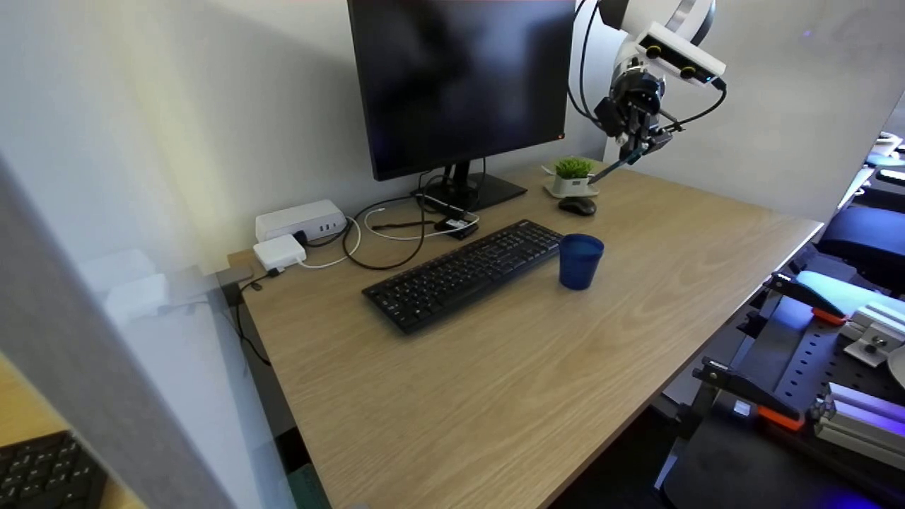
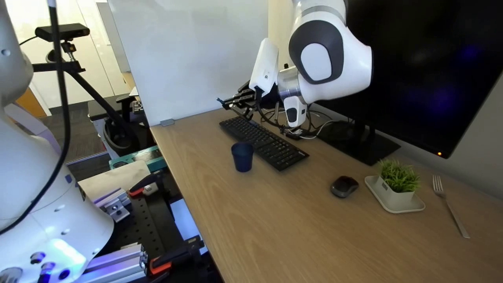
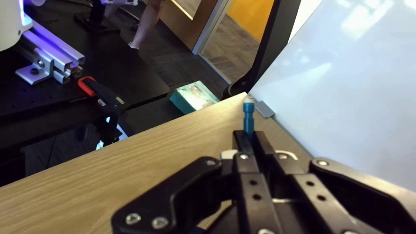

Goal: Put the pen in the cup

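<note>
Pinching the teal pen (image 3: 248,119) in a narrow grip, your claw (image 3: 253,140) hangs above the desk (image 1: 424,396); the blue cup (image 1: 579,270) stands upright beside the keyboard (image 1: 466,272).

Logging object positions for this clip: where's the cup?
In an exterior view, the blue cup stands right of centre on the desk, just right of the keyboard.

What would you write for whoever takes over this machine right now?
Claw: shut on the blue pen, holding it in the air.
Cup: dark blue, upright on the desk, beside the keyboard.
Done: pen is gripped and off the desk.
Left: bring the pen over the cup, likely tip it more upright, lower it in, let go.
</note>
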Controlling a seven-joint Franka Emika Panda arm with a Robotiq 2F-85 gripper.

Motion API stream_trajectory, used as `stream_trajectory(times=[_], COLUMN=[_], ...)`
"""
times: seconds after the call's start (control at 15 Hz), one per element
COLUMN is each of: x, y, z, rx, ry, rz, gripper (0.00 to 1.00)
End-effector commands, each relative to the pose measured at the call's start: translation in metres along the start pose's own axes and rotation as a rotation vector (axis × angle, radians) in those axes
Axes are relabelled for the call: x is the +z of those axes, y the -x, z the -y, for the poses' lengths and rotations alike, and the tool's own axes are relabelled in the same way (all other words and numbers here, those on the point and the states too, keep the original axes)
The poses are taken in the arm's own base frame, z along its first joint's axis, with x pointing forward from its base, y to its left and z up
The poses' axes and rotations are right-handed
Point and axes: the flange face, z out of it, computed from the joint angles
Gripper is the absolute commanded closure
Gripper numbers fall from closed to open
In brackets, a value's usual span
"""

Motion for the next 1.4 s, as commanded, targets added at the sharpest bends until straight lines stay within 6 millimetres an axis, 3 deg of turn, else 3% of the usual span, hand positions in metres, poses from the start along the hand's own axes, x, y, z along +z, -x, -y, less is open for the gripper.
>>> stream_trajectory(times=[0.0,0.67,1.33], x=[-0.004,0.007,0.051], y=[-0.019,-0.055,-0.052], z=[-0.002,-0.028,-0.026], rx=[-0.008,0.074,0.115], ry=[-0.071,-0.174,-0.126], rz=[0.102,0.244,0.379], gripper=[0.98,0.98,0.98])
